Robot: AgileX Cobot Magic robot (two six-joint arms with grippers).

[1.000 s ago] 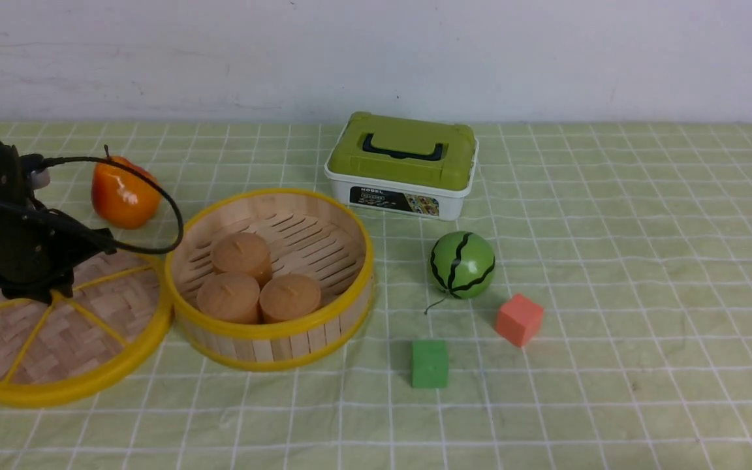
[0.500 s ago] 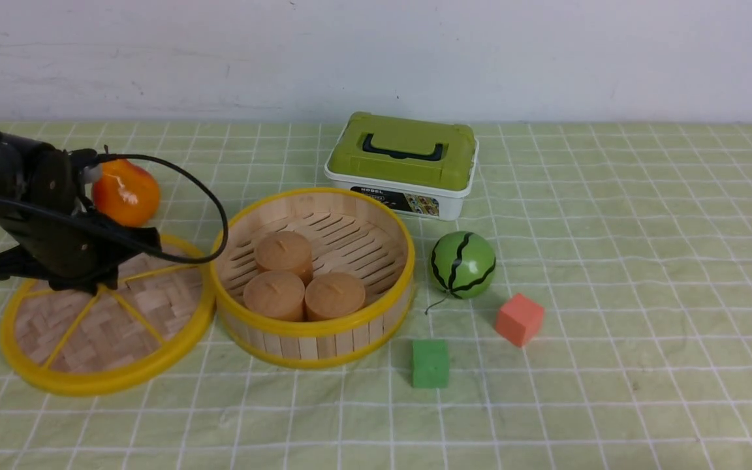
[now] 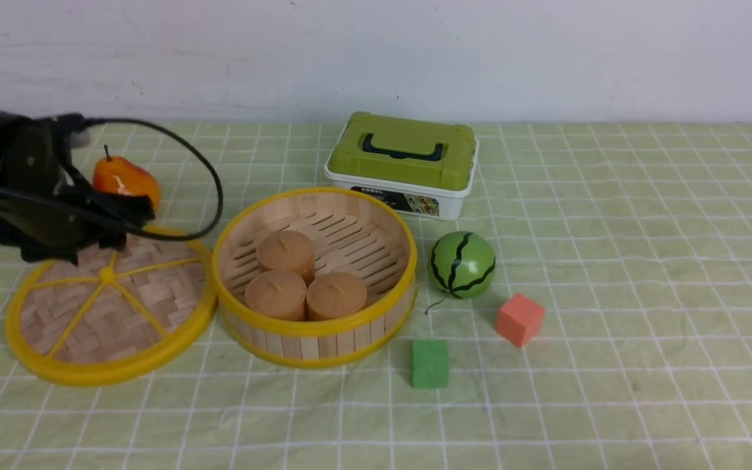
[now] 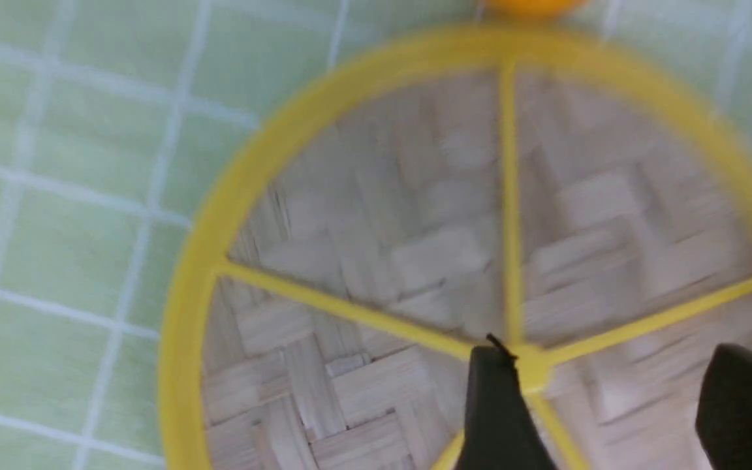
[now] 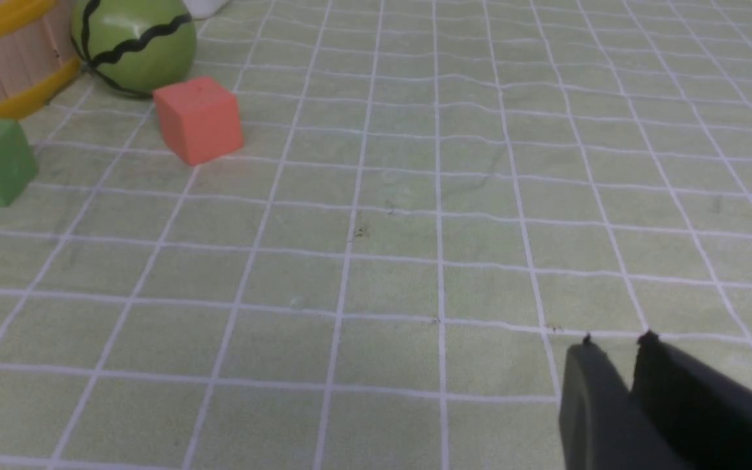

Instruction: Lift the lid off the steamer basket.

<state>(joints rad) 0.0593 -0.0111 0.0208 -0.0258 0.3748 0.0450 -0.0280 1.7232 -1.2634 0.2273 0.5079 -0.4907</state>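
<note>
The lid [image 3: 108,313], woven bamboo with a yellow rim and spokes, lies flat on the cloth left of the steamer basket [image 3: 314,329], its rim against the basket's. The basket is uncovered and holds three brown cylinders [image 3: 297,277]. My left arm [image 3: 43,196] hangs just above the lid's far edge. In the left wrist view my left gripper [image 4: 617,365] is open and empty above the lid [image 4: 382,222], one finger [image 4: 497,405] over the centre knob. My right gripper [image 5: 616,343] is slightly open and empty over bare cloth, out of the front view.
A white box with a green lid [image 3: 402,166] stands behind the basket. An orange fruit [image 3: 125,183] sits behind the lid. A watermelon ball [image 3: 462,264], a red cube [image 3: 518,318] and a green cube [image 3: 429,363] lie right of the basket.
The lid and basket slid right a second ago. Since then my left gripper has lifted off the lid's knob and moved up and back; the lid stays on the cloth.
</note>
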